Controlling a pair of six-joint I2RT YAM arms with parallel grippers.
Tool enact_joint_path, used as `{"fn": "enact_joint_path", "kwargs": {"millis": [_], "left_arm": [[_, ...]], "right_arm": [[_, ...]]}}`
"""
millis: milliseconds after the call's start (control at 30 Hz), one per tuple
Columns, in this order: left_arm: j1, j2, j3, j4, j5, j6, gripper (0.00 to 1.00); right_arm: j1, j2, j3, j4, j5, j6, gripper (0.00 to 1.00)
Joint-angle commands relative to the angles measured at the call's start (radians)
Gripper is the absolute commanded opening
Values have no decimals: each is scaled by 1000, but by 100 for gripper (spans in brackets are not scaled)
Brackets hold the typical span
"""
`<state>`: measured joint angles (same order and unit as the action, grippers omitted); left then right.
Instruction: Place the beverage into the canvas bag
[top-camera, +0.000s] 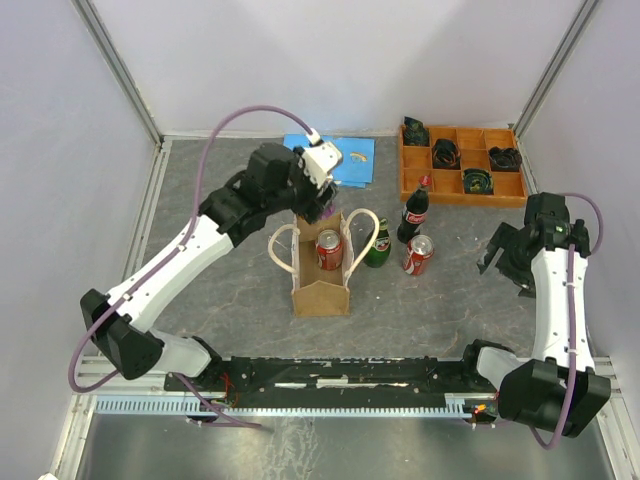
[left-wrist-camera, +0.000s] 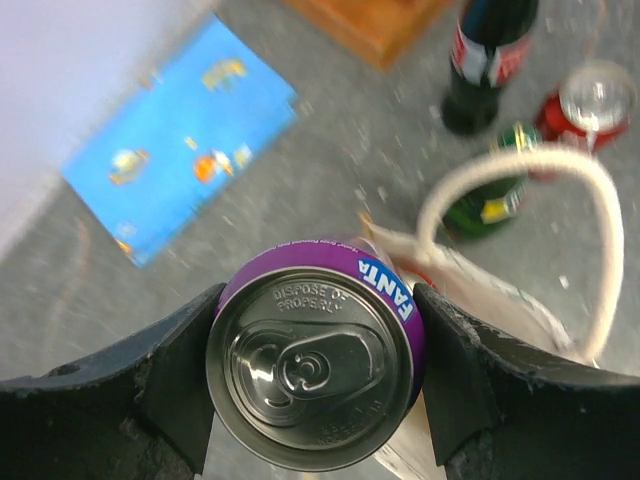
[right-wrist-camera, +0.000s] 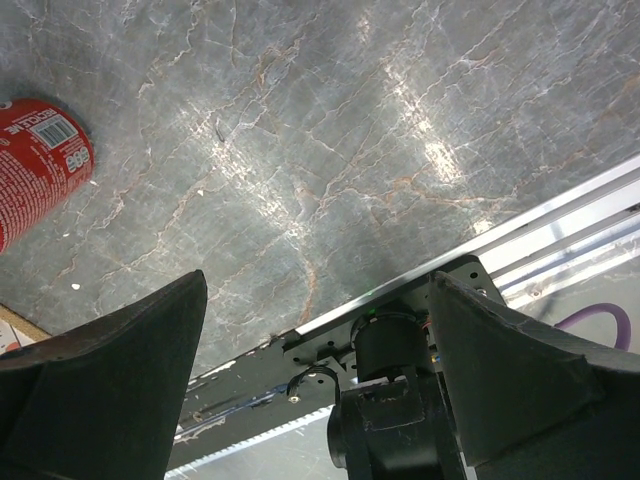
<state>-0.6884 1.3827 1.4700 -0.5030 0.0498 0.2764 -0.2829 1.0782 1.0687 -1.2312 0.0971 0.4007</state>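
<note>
My left gripper (top-camera: 322, 207) is shut on a purple Fanta can (left-wrist-camera: 315, 365), gripped by its sides; in the left wrist view the gripper (left-wrist-camera: 315, 372) holds it above the table, just behind the canvas bag's far edge. The beige canvas bag (top-camera: 320, 298) stands open mid-table with a red can (top-camera: 329, 250) inside; its cloth (left-wrist-camera: 470, 285) and a rope handle (left-wrist-camera: 600, 230) show in the left wrist view. My right gripper (top-camera: 500, 262) is open and empty at the right, over bare table (right-wrist-camera: 320, 330).
A green bottle (top-camera: 377, 243), a cola bottle (top-camera: 414, 212) and a red can (top-camera: 418, 254) stand right of the bag. An orange compartment tray (top-camera: 462, 165) is at the back right and a blue card (top-camera: 340, 160) at the back. White walls enclose the table.
</note>
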Motion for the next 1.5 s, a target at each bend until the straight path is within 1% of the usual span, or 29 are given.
{"fn": "enact_joint_path", "kwargs": {"millis": [0, 267, 600, 700, 867, 1167, 1467], "left_arm": [[-13, -41, -68, 38, 28, -79, 3], [-14, -89, -184, 4, 78, -104, 3], [-14, -133, -329, 20, 89, -102, 3], [-13, -127, -386, 57, 87, -93, 3], [-14, -106, -440, 118, 71, -79, 3], [-15, -46, -513, 241, 38, -100, 3], [-14, 1, -567, 321, 17, -103, 3]], "right_arm": [[-4, 3, -3, 29, -17, 13, 99], [-2, -11, -26, 26, -10, 1, 99], [-3, 1, -16, 28, -8, 3, 99], [-3, 9, -14, 30, -10, 7, 99], [-3, 12, -9, 28, -9, 10, 99], [-3, 16, -2, 23, -8, 11, 99], [-3, 27, 20, 14, -7, 11, 99]]}}
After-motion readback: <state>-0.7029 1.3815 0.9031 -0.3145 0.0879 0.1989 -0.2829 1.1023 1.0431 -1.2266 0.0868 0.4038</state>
